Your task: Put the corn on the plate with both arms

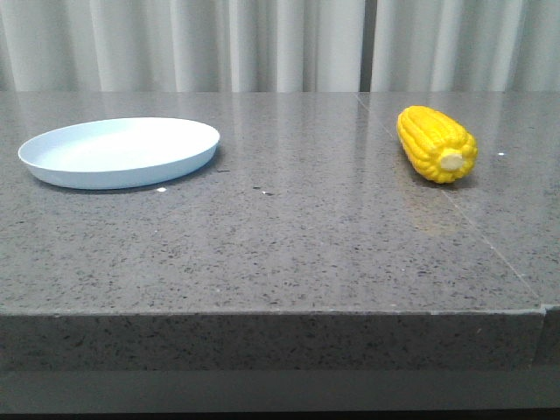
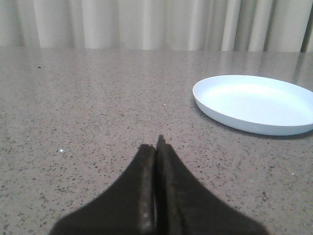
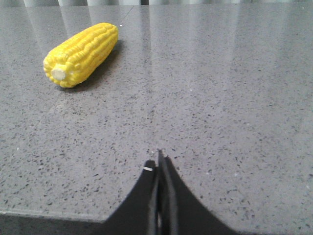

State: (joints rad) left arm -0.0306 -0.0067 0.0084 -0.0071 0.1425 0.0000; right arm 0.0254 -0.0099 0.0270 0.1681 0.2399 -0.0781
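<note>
Corn and plate well apart on the tabletop; both grippers clenched, nothing held.

Corn cob (image 1: 436,143) lies on its side toward the tabletop's right edge, cream stub end facing the front edge, so it's on the right arm's side and prob. that arm's pick. Plate (image 1: 52,164) sits toward the left edge, w/ nothing on it, a bare stretch of grey speckled tabletop (image 1: 289,236) btwn the two. Left gripper (image 2: 156,147) is pressed closed, low over the tabletop, plate near it. Right gripper (image 3: 159,161) likewise closed near the front edge, corn ahead, not touching. Task not yet begun; jaws need to part first.
</note>
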